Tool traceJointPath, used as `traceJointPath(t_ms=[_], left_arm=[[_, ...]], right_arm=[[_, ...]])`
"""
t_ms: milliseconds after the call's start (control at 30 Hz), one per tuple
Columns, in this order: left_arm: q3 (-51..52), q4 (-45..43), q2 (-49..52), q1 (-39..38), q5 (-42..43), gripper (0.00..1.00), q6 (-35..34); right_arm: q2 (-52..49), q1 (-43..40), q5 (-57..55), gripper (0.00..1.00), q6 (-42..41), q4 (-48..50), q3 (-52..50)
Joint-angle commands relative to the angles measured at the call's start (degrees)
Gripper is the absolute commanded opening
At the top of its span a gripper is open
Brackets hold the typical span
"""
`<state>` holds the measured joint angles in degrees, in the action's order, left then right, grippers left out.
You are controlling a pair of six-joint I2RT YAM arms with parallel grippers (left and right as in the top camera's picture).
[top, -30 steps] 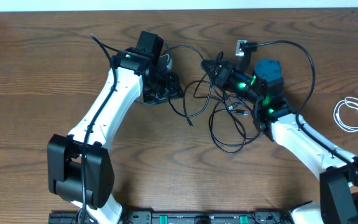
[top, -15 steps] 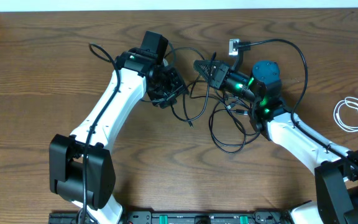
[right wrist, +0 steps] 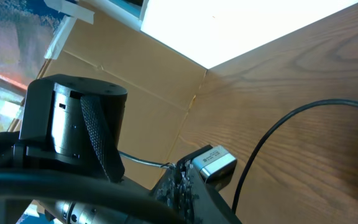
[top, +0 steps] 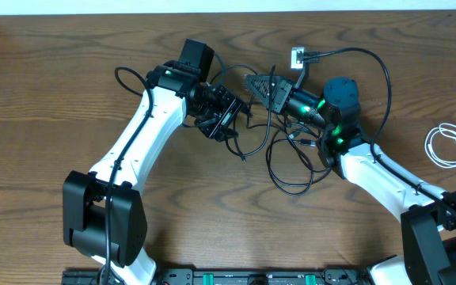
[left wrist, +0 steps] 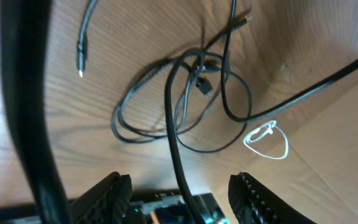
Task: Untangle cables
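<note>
A tangle of black cables lies on the wooden table between the two arms; in the left wrist view the same black cables show as overlapping loops. One black cable arcs to the small silver camera on my right wrist and also shows in the right wrist view. A coiled white cable lies apart at the far right and shows as a white cable in the left wrist view. My left gripper hovers open, a black cable running loose between its fingers. My right gripper is shut, a thin cable pinched at its tip.
A thick black arm wire loops off the left arm, and it fills the left side of the left wrist view. The table's back edge runs along the top. A cardboard wall stands at the table's left side.
My left gripper has swung right toward the right gripper and its jaws have spread wider. The right gripper has stayed about in place.
</note>
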<state>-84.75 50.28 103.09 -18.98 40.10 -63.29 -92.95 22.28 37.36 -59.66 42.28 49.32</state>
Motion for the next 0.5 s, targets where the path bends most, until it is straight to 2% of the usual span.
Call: traceJointPath(t_ms=[0, 267, 467], left_arm=[[0.3, -0.1, 0.7, -0.1, 3.2, 0.56, -4.9], [0.3, 0.0, 0.7, -0.1, 4.8, 0.56, -6.5], [0.3, 0.1, 0.7, -0.9, 9.4, 0.56, -12.7]], right_arm=[[0.0, 0.3, 0.8, 0.01, 0.5, 0.2, 0.4], [0.0, 0.3, 0.7, 0.01, 0.5, 0.5, 0.4], [0.0, 0.3, 0.1, 0.01, -0.2, 0.6, 0.4]])
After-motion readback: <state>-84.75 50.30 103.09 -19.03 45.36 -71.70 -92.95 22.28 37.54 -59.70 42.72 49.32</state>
